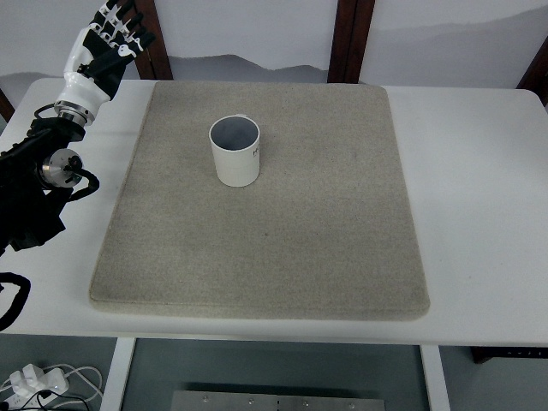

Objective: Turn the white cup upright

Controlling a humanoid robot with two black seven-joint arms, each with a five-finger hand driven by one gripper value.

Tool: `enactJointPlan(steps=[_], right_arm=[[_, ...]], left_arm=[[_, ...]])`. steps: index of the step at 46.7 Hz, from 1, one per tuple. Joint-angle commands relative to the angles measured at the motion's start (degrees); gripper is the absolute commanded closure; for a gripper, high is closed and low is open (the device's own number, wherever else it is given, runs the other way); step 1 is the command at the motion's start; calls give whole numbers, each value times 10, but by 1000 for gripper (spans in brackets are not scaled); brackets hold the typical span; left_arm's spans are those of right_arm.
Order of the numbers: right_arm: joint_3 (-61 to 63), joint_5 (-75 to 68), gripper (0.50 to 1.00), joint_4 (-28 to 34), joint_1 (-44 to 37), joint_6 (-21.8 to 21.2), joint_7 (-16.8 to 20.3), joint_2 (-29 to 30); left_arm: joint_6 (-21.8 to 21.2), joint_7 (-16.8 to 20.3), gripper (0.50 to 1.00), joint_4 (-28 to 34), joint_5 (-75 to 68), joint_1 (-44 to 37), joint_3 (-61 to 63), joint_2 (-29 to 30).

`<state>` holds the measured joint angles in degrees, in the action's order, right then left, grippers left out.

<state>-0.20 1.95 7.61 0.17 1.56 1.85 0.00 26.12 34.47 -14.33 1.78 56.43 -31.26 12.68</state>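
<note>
Stands already upright: white cup (235,151), mouth up, on the grey mat (265,257), up toward eleven o'clock of the mat's middle. Hangs well apart at ten o'clock, over the desk (479,171) corner: left hand (104,43), fingers loosely spread, holding nothing. Best now, by judgement: keep clear, withdraw without brushing the rim, leave the cup settled. No right hand in view.

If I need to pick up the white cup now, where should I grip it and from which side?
The white cup already stands upright, mouth up, on the grey mat. Probably wrap the round side wall at mid-height, coming in from the left, where the left hand hovers with nothing between them.
</note>
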Motion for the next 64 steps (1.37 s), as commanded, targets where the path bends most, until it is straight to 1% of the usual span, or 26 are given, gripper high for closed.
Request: enactJointPlan(steps=[1, 6, 11, 18, 23, 31, 49, 54, 64], right_arm=[[0, 1, 548, -1, 2, -1, 0, 0], [1, 0, 548, -1, 1, -1, 0, 0], [1, 0, 548, -1, 1, -1, 0, 0], [1, 0, 548, -1, 1, -1, 0, 0], [1, 0, 548, -1, 1, 0, 0, 0], [2, -1, 548, -1, 1, 0, 0, 0], [2, -1, 548, -1, 1, -1, 1, 0], [1, -1, 548, -1, 1, -1, 1, 0], [1, 0, 548, -1, 1, -1, 1, 0]], left_arm=[[-7, -33, 506, 1, 59, -1, 1, 0], [-37, -59, 506, 0, 110, -1, 1, -1], [-65, -76, 506, -1, 137, -1, -1, -1], [-72, -109, 506, 0, 168, -5, -21, -1], [-78, -121, 506, 0, 169, -9, -46, -1], [-82, -123, 506, -1, 171, -22, -79, -2], [-87, -125, 506, -5, 177, -27, -98, -8], [-87, -135, 506, -6, 179, -26, -100, -13], [-88, -137, 506, -6, 184, -25, -122, -26]])
